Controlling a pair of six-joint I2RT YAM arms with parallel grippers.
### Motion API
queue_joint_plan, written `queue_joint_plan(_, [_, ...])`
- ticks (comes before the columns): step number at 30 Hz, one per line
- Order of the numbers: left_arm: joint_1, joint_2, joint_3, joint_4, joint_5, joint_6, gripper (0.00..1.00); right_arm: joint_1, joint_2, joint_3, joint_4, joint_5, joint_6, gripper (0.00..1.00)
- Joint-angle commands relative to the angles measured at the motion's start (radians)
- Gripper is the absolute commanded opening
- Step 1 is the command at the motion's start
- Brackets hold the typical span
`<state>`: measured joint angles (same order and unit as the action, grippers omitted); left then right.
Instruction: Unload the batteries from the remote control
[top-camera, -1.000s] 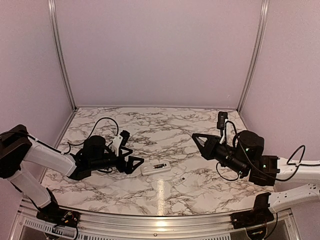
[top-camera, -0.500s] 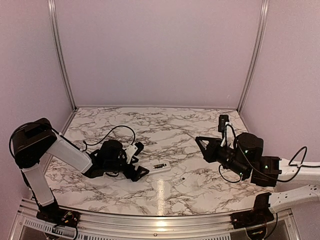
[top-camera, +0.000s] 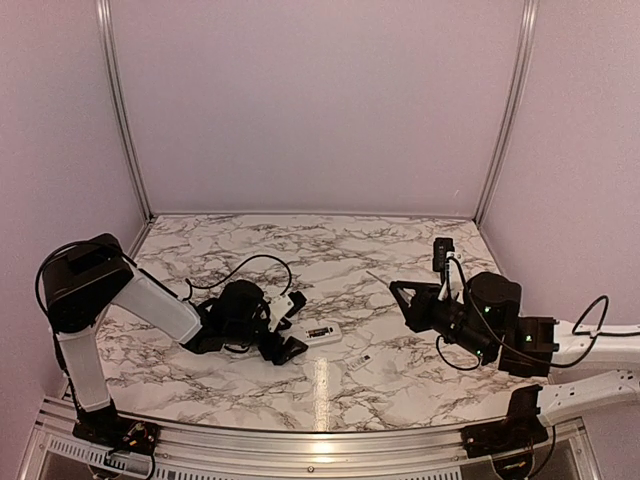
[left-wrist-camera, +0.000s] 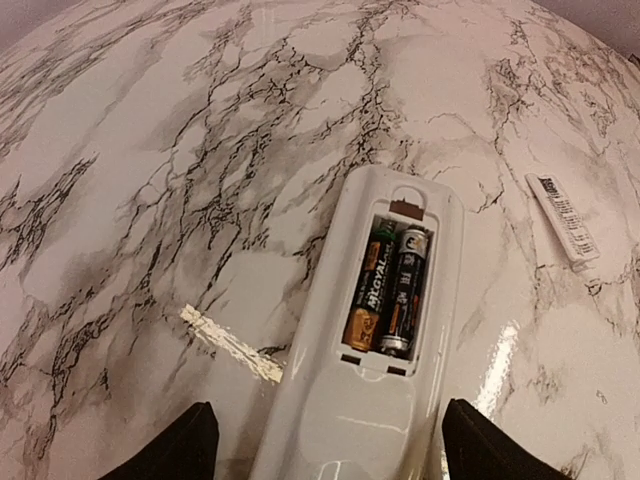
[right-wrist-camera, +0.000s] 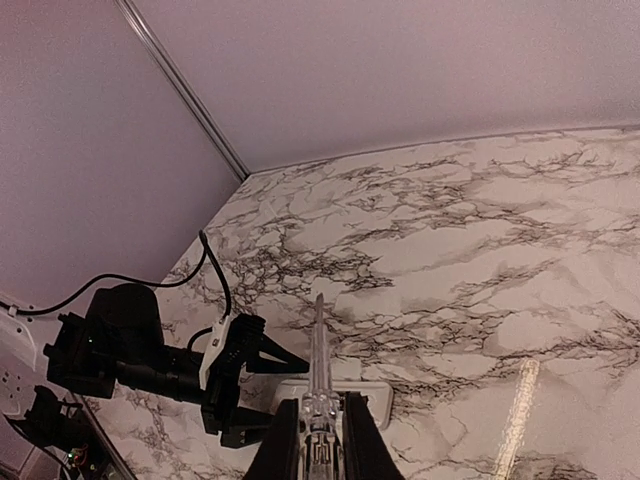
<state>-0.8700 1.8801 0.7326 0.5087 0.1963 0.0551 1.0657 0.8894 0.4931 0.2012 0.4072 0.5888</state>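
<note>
1. See the marble table (top-camera: 300, 250) bearing the remote control (left-wrist-camera: 345, 415), back face up.
2. Find the left gripper (top-camera: 293, 324) at the remote control's near end, spread wide, one finger on either side, with no grip evident.
3. Note the right gripper (right-wrist-camera: 318, 430) well apart on the remote control's right, clamped on a thin rod (right-wrist-camera: 319, 340) that points toward it.
4. Count the battery cover (left-wrist-camera: 562, 217) as done: off and lying near the remote control's right side.
5. Count the batteries (left-wrist-camera: 390, 290) as left to do: two seated side by side in the remote control's open bay, neither lifted.

white remote control (left-wrist-camera: 335, 445) flat, back open, two batteries (left-wrist-camera: 390, 290) inside
</note>
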Motion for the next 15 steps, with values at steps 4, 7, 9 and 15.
queue_joint_plan(4, [-0.033, 0.058, 0.059, -0.121, -0.023, 0.034, 0.72, -0.006, -0.037, -0.018, 0.009, 0.002, -0.019, 0.0])
queue_joint_plan(7, [-0.043, 0.056, 0.064, -0.145, -0.037, 0.038, 0.64, -0.007, -0.049, -0.024, 0.007, 0.001, -0.019, 0.0])
queue_joint_plan(9, [-0.054, 0.057, 0.066, -0.153, -0.063, 0.04, 0.59, -0.006, -0.057, -0.025, 0.003, 0.001, -0.02, 0.0])
queue_joint_plan(15, [-0.098, 0.079, 0.104, -0.226, -0.162, 0.027, 0.52, -0.006, -0.083, -0.033, -0.008, 0.005, -0.017, 0.0])
